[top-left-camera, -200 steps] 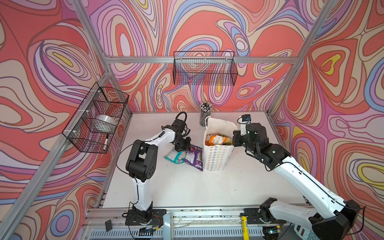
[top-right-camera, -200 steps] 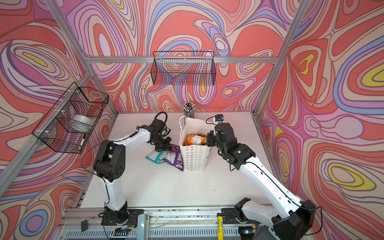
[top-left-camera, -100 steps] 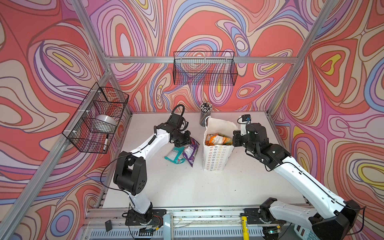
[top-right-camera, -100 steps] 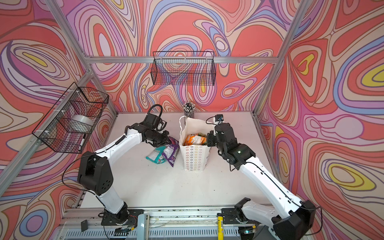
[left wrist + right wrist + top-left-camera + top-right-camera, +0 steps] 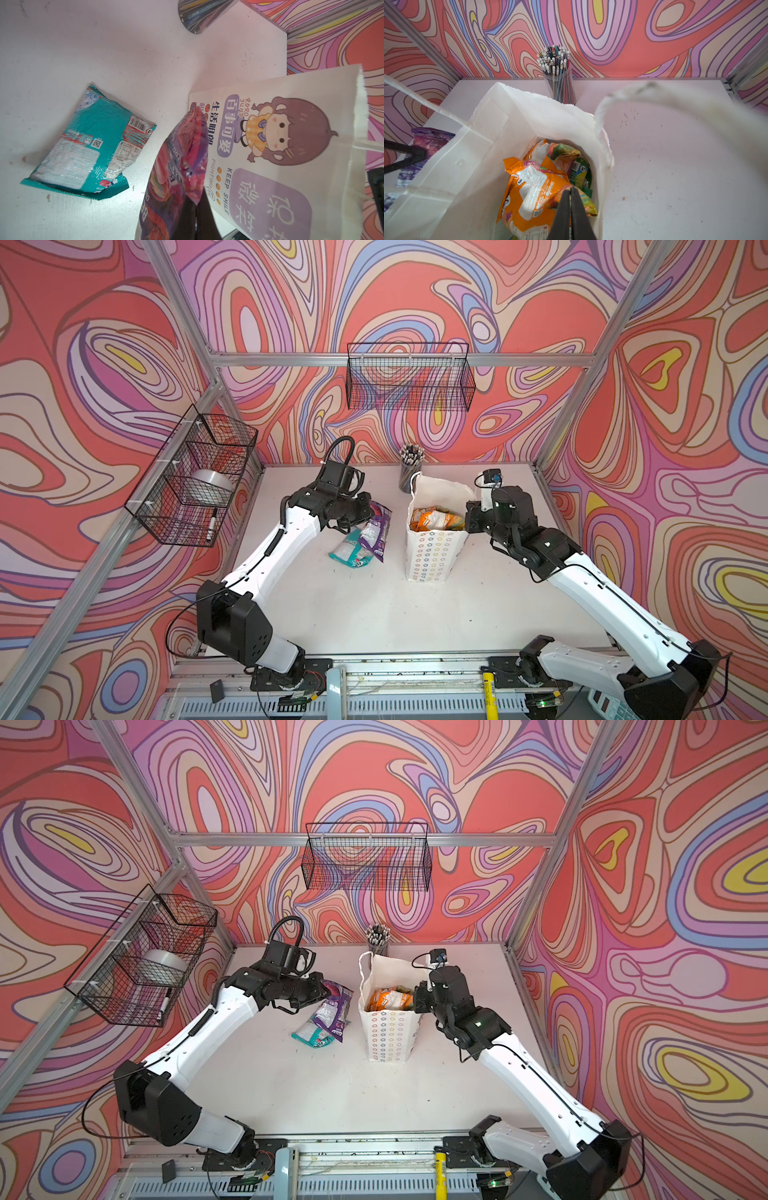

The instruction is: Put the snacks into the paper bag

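Purple pouch (image 5: 376, 526), pinched by left gripper (image 5: 367, 512), should clear the rim of the paper bag (image 5: 432, 560); right gripper (image 5: 571, 192), fingers pressed together, apparently steadies it.

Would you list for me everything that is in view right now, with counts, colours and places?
table: one, white, underneath everything
bag: one, white with pastel stars, upright mid-table
bagged pouches: at least three, orange and green, inside the bag
purple pouch: one, purple, hanging from the left gripper beside the bag
teal pouch: one, teal, flat on the table, left of the bag in both top views
pencil cup: one, clear, full of pencils, behind the bag
back basket: one, black wire, on the back wall
side basket: one, black wire, on the left wall
tape roll: one, silver-grey, in the side basket
marker: one, black and white, in the side basket
left gripper: shut on the purple pouch
right gripper: shut, over the bag's mouth
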